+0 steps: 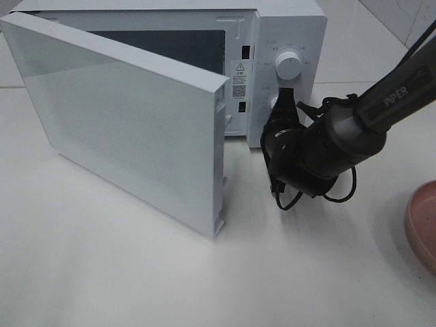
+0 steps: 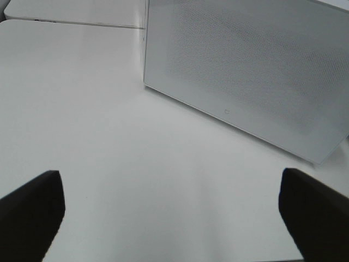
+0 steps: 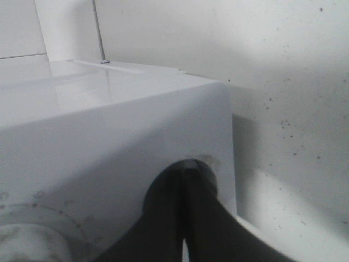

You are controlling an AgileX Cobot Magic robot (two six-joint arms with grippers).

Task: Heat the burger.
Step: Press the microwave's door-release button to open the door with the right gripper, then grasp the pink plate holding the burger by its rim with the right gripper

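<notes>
Right tool [image 1: 286, 102] — fingers clenched, tips at the lower dial [image 1: 274, 102] on the microwave [image 1: 300, 27] control panel; whether they actually pinch it cannot be told. Upper dial [image 1: 289, 65] just above, free. Door [image 1: 122, 116] only partly open, screening the cavity. Burger: not visible in any view, probably inside behind that door. Left tool [image 2: 172, 213] — released, empty, over the worktop [image 1: 136, 272] near the door's outer face, so likely the nearer arm for shutting it. Pink plate [image 1: 424, 221] at the right edge, well apart.
</notes>
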